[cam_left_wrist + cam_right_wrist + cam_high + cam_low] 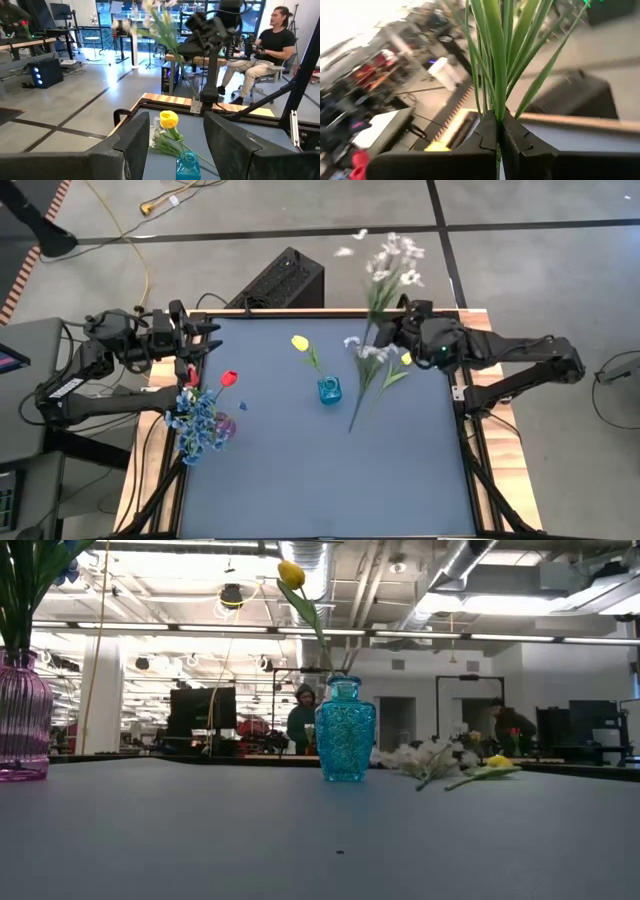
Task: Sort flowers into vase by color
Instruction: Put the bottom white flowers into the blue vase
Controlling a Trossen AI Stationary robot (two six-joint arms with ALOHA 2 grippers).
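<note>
My right gripper (385, 332) is raised at the table's far right and shut on a white flower spray (395, 260), which is also in the left wrist view (155, 20). A blue vase (330, 390) at mid-table holds a yellow tulip (300, 342) by its stem. More white flowers (365, 352) and a yellow tulip (405, 358) lie flat on the table near the right gripper. At the left, a pink vase (22, 715) holds blue flowers (200, 420), and a red tulip (229, 378) shows beside them. My left gripper (175, 145) waits open at the far left, holding nothing. My right gripper pinches the spray's bundle of green stem and leaves (496, 112) between its two fingers (485, 137). The fingers come roughly level from the table's right side and lie across the stems. The spray stands nearly upright, blossoms up, lifted clear of the table.
A black box (285, 280) sits on the floor beyond the far edge. People sit and stand at desks in the room behind (265, 45). Bare blue table surface (330, 480) spreads over the near half.
</note>
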